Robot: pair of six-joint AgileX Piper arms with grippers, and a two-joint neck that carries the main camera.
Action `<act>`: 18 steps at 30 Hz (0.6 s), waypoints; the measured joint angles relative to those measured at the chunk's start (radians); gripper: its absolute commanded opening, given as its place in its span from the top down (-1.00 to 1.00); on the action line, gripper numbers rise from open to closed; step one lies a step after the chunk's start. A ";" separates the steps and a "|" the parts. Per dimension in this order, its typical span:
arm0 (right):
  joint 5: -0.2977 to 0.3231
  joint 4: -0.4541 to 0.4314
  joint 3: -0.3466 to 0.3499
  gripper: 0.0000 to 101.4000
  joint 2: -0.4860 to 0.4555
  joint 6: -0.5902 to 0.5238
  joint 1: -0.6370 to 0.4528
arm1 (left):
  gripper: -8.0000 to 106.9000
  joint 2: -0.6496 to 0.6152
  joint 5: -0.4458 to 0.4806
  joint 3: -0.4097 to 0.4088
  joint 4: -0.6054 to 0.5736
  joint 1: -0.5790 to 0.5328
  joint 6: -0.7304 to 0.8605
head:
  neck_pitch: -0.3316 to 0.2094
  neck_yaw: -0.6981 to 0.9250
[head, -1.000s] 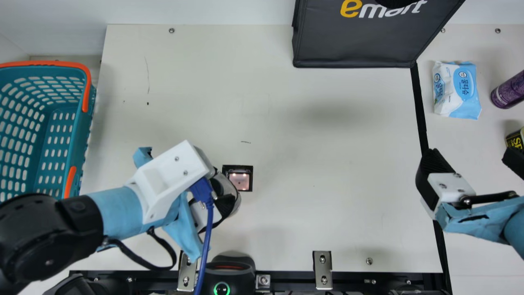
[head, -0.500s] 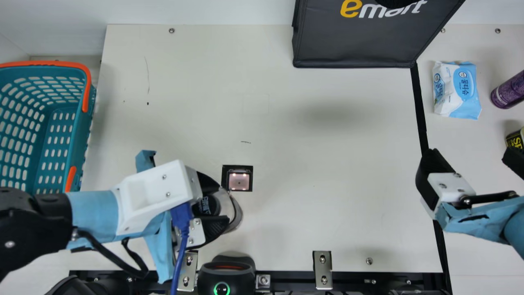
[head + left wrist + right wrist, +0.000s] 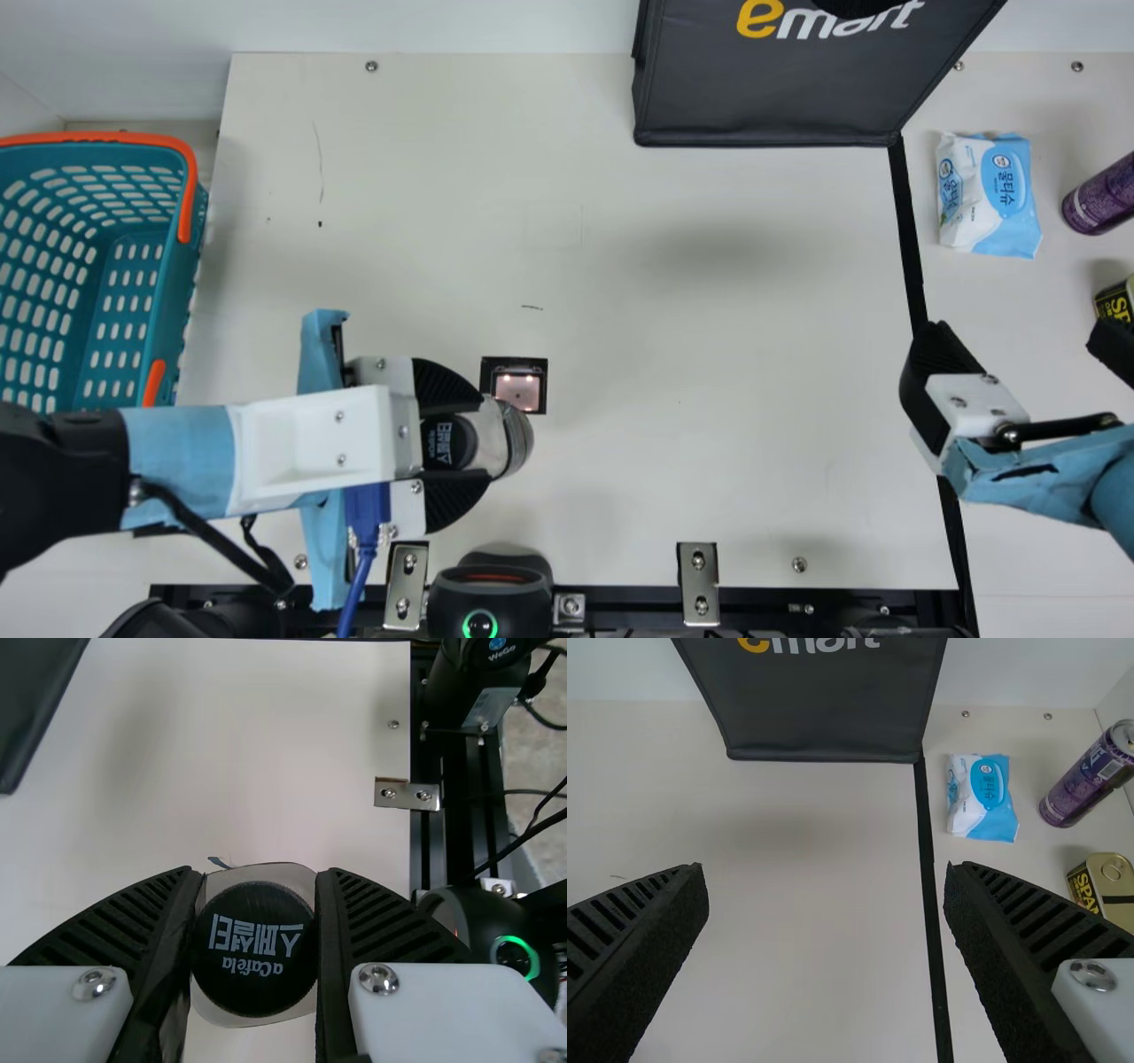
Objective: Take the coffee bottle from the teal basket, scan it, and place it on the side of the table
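The left tool is clamped on the bottle, whose cap points back toward the left arm and whose base points out over the surface, just beside the near edge of the lit window. The scan probably turns on that small offset, calling for a slight shift away from the near edge or a roll to face the code to the glass. Open surface lies between there and the black strip, by which the right tool waits with its fingers apart.
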 measured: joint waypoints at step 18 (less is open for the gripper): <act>0.000 0.000 0.000 -0.87 0.000 0.000 0.000 | 1.00 0.176 -0.256 -0.046 0.080 -0.161 -0.135 | 0.000 0.000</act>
